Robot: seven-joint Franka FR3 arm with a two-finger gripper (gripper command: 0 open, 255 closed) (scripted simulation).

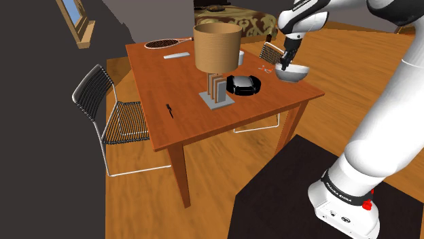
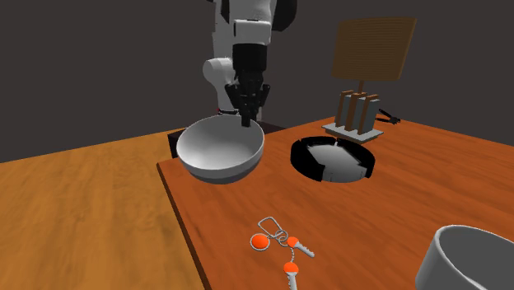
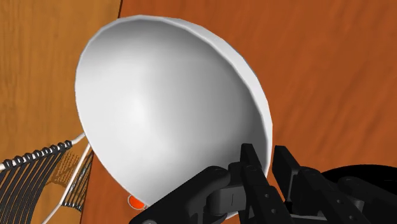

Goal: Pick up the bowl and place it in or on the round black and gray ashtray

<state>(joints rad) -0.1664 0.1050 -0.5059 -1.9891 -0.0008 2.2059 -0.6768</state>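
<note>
The white bowl point(image 1: 293, 73) point(image 2: 221, 148) point(image 3: 172, 108) is at the table's edge nearest the arm, tipped only slightly. My black gripper point(image 1: 284, 66) point(image 2: 245, 122) point(image 3: 267, 162) comes down from above and is shut on the bowl's rim, one finger inside and one outside the wall. Whether the bowl rests on the wood or hangs just above it I cannot tell. The round black and grey ashtray point(image 1: 243, 84) point(image 2: 334, 158) lies on the table beside the bowl, toward the lamp, about one bowl-width away.
A lamp point(image 1: 216, 47) point(image 2: 372, 48) with a brown shade stands behind the ashtray. Keys with orange tags point(image 2: 280, 243) lie by the bowl, and a white cup point(image 2: 469, 255) is farther along. A racket point(image 1: 166, 43), a remote point(image 1: 178, 55) and a pen point(image 1: 170, 111) share the table point(image 1: 183, 129). Wire chairs point(image 1: 112, 112) flank it.
</note>
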